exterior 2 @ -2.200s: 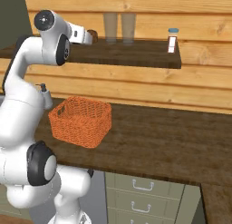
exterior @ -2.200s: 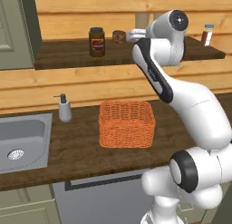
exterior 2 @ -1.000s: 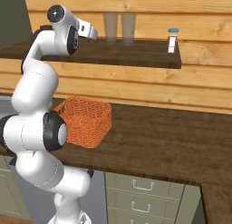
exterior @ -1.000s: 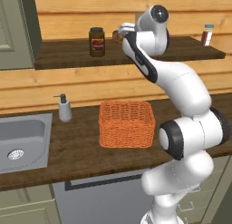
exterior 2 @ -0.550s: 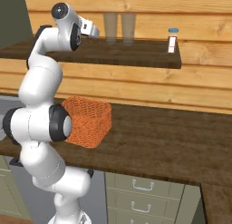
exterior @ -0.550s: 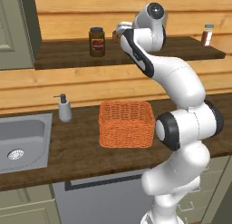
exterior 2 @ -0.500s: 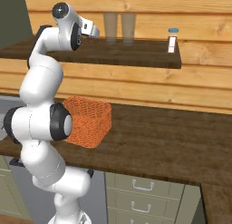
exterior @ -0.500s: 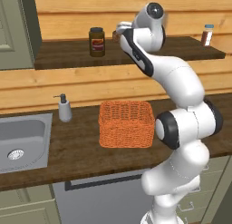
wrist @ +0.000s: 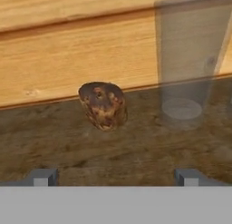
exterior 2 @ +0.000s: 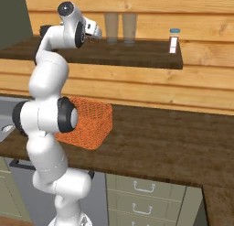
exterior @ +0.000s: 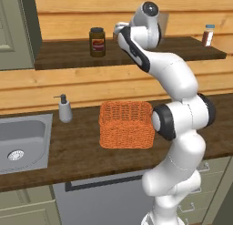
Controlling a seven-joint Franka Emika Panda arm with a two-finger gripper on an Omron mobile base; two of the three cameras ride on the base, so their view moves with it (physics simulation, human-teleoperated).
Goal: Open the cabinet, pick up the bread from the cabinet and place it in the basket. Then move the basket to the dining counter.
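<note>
The bread sits on the dark shelf just ahead of the tool, a little left of its midline, not between the fingers and not touched. The tool's jaws stand wide open, empty, fingertips low over the shelf board. Ahead and to the right of the tool stands a clear glass against the wooden wall. Off to its left on the shelf, a dark jar. Well below the tool, the basket rests on the desk, beside a soap bottle and the sink.
</note>
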